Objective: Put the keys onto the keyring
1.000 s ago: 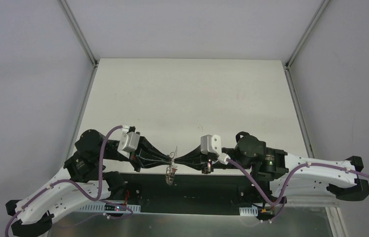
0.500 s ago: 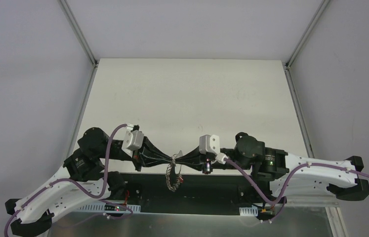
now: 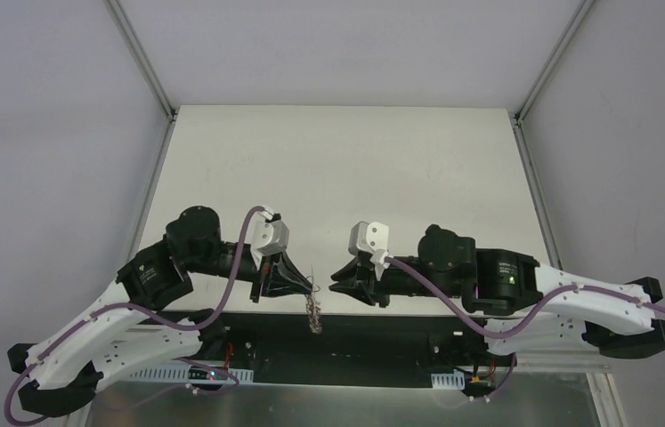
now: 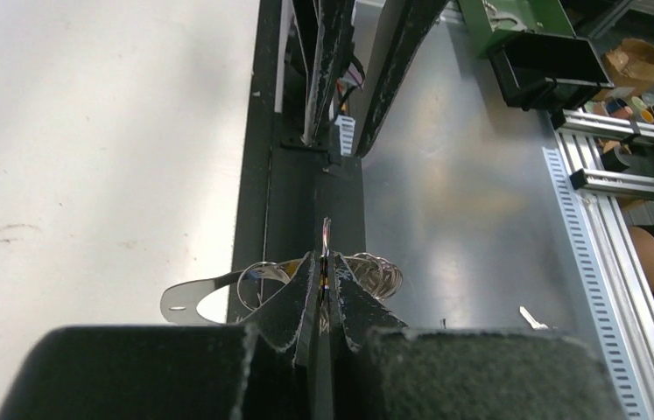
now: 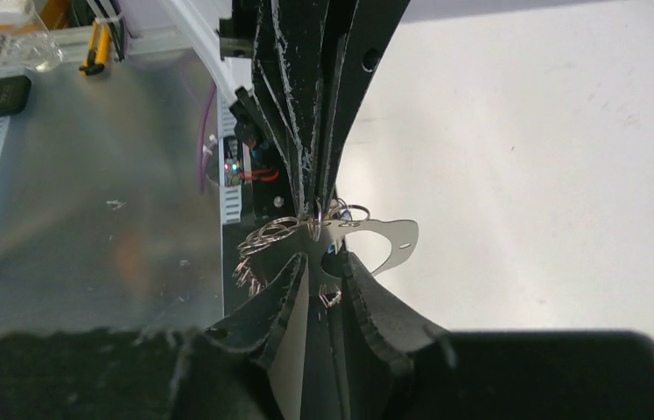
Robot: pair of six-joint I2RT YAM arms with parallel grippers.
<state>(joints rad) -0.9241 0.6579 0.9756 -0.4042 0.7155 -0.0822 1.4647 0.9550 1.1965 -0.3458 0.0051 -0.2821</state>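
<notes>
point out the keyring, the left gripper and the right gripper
keyring (image 3: 313, 312), top view, on the hanging bunch
left gripper (image 4: 324, 268), left wrist view, between its shut fingertips
right gripper (image 5: 324, 267), right wrist view, between its fingertips

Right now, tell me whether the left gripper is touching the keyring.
Touching. The left wrist view shows the left gripper shut on the keyring, whose thin metal stands edge-on, pinched between the closed jaws.

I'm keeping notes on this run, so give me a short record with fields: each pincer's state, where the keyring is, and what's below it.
Left pincer: shut on the keyring, holding it aloft
Right pincer: open, tips near the keyring, facing the left pincer
Keyring: dangles from the left pincer
Below it: dark strip at the near edge of the table
</notes>
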